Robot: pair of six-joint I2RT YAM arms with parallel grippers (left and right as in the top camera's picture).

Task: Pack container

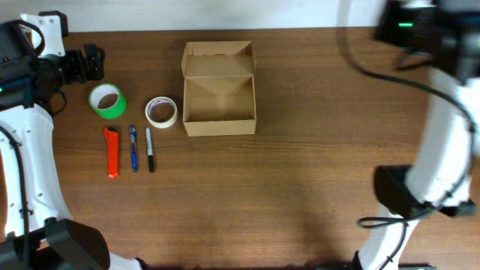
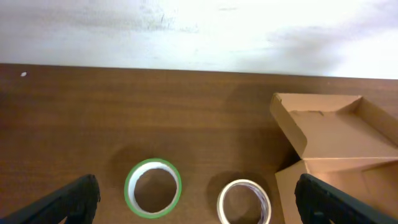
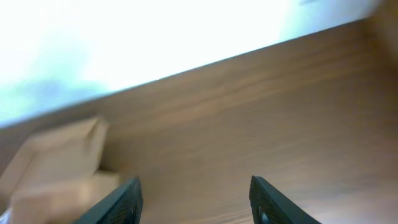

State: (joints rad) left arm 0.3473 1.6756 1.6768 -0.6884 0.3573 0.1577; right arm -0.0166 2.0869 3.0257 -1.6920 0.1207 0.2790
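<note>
While left claw [image 2: 198,182] and right claw [image 3: 194,183] gape empty, container [image 1: 219,101] between, nearer the left.

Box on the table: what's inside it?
Nothing that shows. From overhead the box is open with its lid folded back, and only the bare cardboard floor is visible. No part of the inside looks covered in that view.

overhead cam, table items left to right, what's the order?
green tape roll → blue pen → white tape roll → container, lid open. Left out: the orange cutter and the black marker. Each lies below a roll in the picture and overlaps it sideways.
</note>
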